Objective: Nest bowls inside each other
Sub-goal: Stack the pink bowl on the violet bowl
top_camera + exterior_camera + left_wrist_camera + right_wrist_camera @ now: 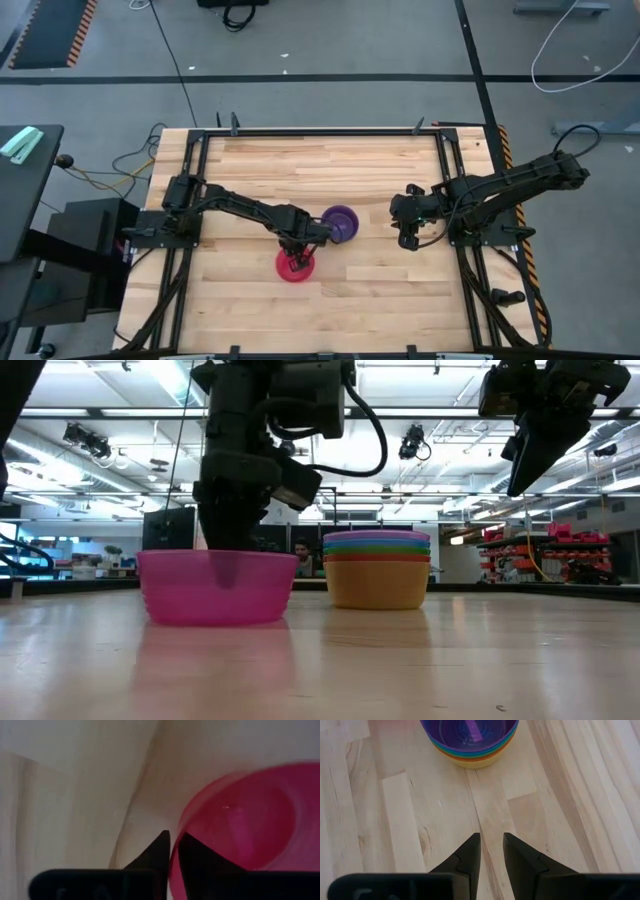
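Pink bowl (295,266) upright beside the stacked bowls (342,223).
Left gripper (298,262) pinches its rim; right gripper (409,238) hangs released, well apart.

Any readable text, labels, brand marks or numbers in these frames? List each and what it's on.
None readable.
Pink bowl and the stack of nested bowls: plain, no print showing.
Left gripper and right gripper: no marking legible.
Table: bare wood, no labels.
Room behind, in the low view: shelves and fittings too small and blurred to read.
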Controlling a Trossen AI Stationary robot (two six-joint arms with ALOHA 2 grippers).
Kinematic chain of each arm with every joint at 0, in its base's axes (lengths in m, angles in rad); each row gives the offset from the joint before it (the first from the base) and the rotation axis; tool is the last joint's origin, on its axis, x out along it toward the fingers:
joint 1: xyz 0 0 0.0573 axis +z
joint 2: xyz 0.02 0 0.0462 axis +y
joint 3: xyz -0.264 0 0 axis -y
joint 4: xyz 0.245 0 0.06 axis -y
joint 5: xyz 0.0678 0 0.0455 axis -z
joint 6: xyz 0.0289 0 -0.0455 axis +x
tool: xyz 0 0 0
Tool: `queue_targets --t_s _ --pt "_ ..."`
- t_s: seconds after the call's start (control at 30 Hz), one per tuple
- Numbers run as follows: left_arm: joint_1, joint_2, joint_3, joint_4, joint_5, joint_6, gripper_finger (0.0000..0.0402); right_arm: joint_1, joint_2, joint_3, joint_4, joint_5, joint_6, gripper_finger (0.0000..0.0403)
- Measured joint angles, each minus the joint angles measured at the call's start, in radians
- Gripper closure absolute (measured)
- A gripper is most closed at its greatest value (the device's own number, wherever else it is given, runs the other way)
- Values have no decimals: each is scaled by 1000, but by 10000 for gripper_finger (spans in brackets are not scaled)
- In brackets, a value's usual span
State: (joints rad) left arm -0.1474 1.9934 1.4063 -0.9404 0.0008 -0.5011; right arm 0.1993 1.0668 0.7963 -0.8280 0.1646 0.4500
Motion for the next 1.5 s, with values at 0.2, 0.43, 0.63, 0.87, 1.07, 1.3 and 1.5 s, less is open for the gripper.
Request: queue_targets --t_s 0.2,0.43,0.63,0.87,1.07,1.3,1.5 --pt "15 -4 2 2 8 3 388 0 0 0 0 0 0 312" --pt "33 -12 1 1 2 23 392 0 0 0 1 15 -1 312" --pt "52 -37 35 -29 -8 24 393 0 1 0 2 21 -5 311" --pt "57 -72 155 -107 -4 43 393 0 1 0 12 20 -8 312" --pt "80 -84 322 -108 -17 73 393 0 1 0 16 19 -15 312" --pt "164 -84 470 -107 -53 71 393 0 1 0 16 19 -16 312" --pt "241 -67 479 -103 -43 69 393 0 0 0 16 19 -27 312"
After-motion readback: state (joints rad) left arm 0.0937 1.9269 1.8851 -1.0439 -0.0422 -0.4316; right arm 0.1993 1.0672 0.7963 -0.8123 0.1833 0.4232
